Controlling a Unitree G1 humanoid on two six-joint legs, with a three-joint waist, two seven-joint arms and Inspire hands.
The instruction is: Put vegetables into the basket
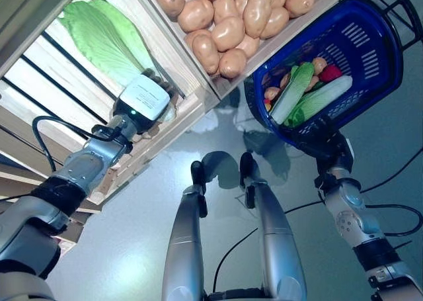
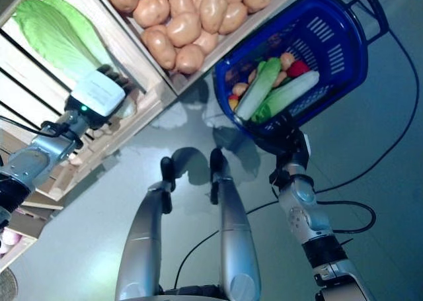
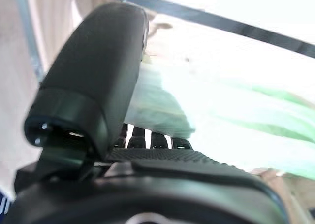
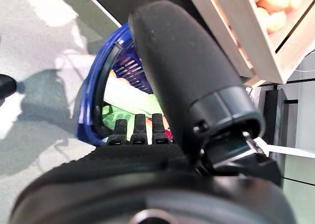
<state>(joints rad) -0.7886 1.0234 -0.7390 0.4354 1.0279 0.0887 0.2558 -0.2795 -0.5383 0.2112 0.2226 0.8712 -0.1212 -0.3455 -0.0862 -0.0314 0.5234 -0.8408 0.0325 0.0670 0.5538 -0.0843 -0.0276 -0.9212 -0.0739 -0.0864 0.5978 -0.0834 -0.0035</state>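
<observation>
Left hand [image 1: 151,94] is down in the wooden crate [image 1: 79,135] at the white stalk end of a napa cabbage [image 1: 106,36]; left wrist view shows the thumb above and the fingers [image 3: 147,138] at the pale stalk, though whether there is a hold on the cabbage yet, and how firm, can't be judged. The cabbage lies flat on the slats, leaves pointing away from the hand. Right hand [image 4: 138,130] is open at the near rim of the blue basket [image 1: 370,56], just beside the corner of the potato crate [image 1: 284,40]. Basket already carries two napa cabbages [image 1: 317,97], a small potato or two and something red [image 1: 330,72] I can't identify. Potatoes [image 1: 228,23] are heaped in the neighbouring crate, untouched at this point. Step in hand looks like the cabbage pick. To do it well: seat the grip on the firm stalk, not the leaves, lift straight up enough to clear the crate's front rail before swinging across, and keep the long leaf end from catching the divider. Hold the basket steady and tilt its mouth toward the incoming hand; drop the cabbage lengthwise alongside the two already in, since space is getting tight.
</observation>
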